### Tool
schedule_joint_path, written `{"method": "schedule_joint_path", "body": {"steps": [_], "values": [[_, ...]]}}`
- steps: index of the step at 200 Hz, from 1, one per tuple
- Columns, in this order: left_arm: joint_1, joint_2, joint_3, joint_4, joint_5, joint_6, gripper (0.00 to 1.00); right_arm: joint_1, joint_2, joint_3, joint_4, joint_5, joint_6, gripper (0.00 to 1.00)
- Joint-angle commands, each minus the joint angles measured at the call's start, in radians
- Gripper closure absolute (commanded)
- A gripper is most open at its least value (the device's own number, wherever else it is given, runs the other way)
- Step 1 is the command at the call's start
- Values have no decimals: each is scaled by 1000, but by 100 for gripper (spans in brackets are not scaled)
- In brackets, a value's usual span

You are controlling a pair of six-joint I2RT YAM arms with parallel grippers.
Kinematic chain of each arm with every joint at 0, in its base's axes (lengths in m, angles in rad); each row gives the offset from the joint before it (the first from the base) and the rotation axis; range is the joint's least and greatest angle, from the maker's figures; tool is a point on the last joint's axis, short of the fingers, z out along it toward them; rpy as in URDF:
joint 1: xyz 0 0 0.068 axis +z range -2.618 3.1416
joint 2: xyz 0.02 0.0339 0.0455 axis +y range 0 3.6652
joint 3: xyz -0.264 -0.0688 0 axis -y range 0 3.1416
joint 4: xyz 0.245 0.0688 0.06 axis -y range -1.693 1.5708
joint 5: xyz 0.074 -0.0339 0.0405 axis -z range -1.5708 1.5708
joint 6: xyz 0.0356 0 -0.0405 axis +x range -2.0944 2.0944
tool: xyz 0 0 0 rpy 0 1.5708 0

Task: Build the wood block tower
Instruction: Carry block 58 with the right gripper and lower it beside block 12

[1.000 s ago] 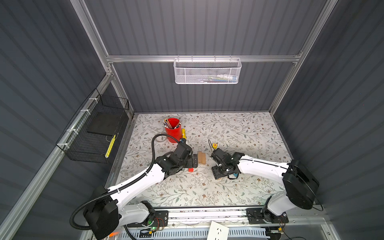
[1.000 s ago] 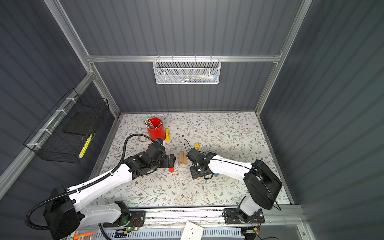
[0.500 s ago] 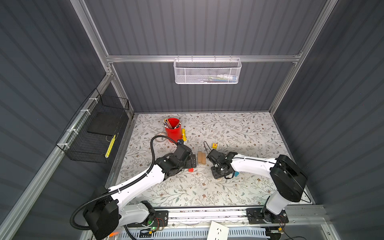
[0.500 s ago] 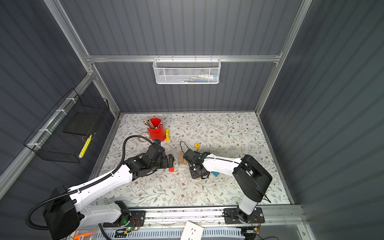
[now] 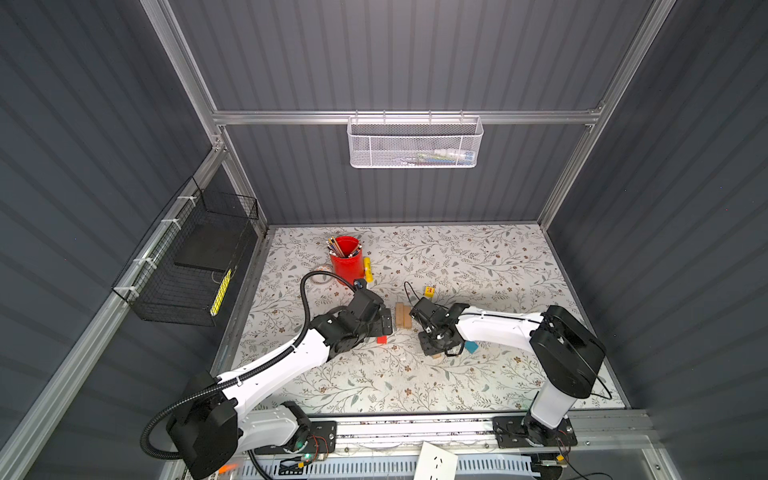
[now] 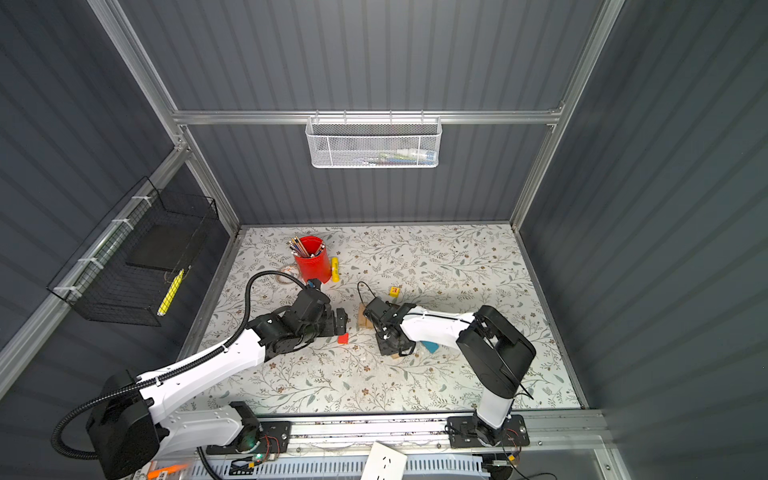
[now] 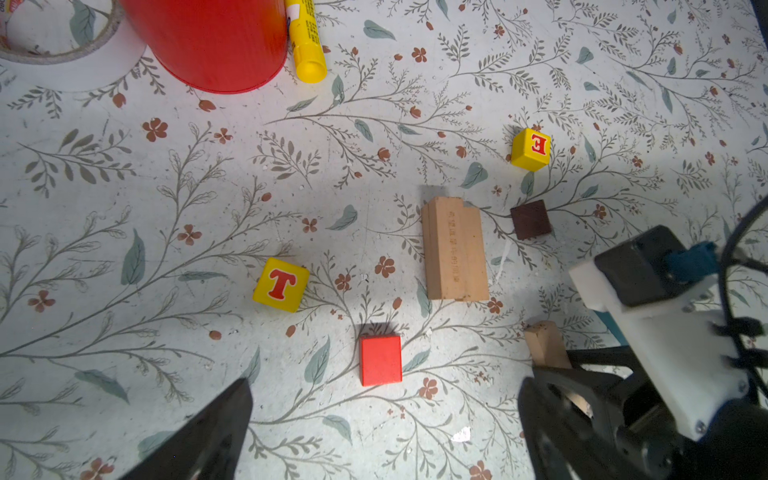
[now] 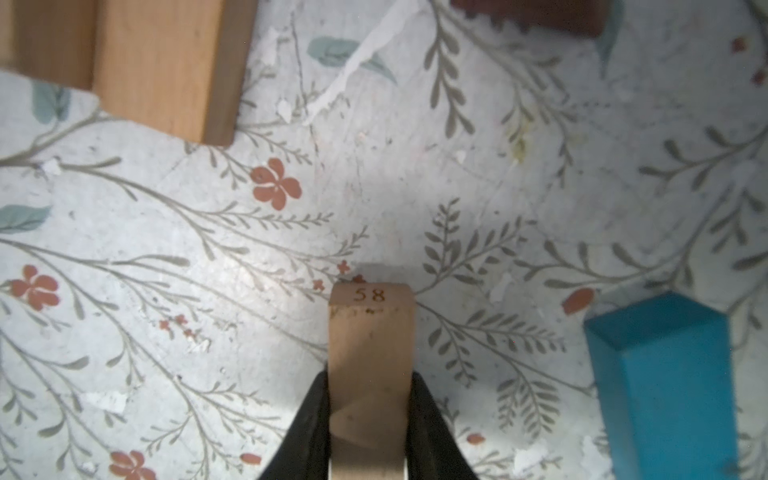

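My right gripper [image 8: 371, 399] is shut on a tan plank [image 8: 372, 332] marked 58, a black finger pressed on each long side; in both top views it hangs low over the mat [image 5: 434, 351] [image 6: 395, 351]. A blue plank [image 8: 665, 382] lies beside it. Two tan planks [image 7: 455, 249] lie side by side near a dark brown piece [image 7: 530, 219]. My left gripper [image 7: 384, 399] is open and empty just short of the red cube [image 7: 380, 360]. Yellow cubes lettered T [image 7: 281, 284] and E [image 7: 530, 148] lie apart.
A red pencil cup [image 5: 345, 259] stands at the back left of the floral mat [image 5: 498, 266], with a yellow stick [image 5: 367, 267] and a tape roll [image 7: 62, 41] beside it. A black wire basket [image 5: 195, 266] hangs on the left wall, a white one [image 5: 415, 143] on the back wall.
The right gripper's jaws have closed onto the tan plank, and its arm has swung in closer to the middle. The left arm has stayed put, jaws open.
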Motion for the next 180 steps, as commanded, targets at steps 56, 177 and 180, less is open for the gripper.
{"method": "schedule_joint_path", "body": {"steps": [56, 177, 180], "values": [[6, -4, 27, 4, -6, -4, 0, -2, -60, 55, -36, 7, 24, 80], [50, 75, 93, 70, 58, 7, 9, -65, 31, 291, -39, -41, 119, 83], [53, 75, 93, 73, 60, 6, 10, -67, 36, 296, -36, -42, 123, 83]]}}
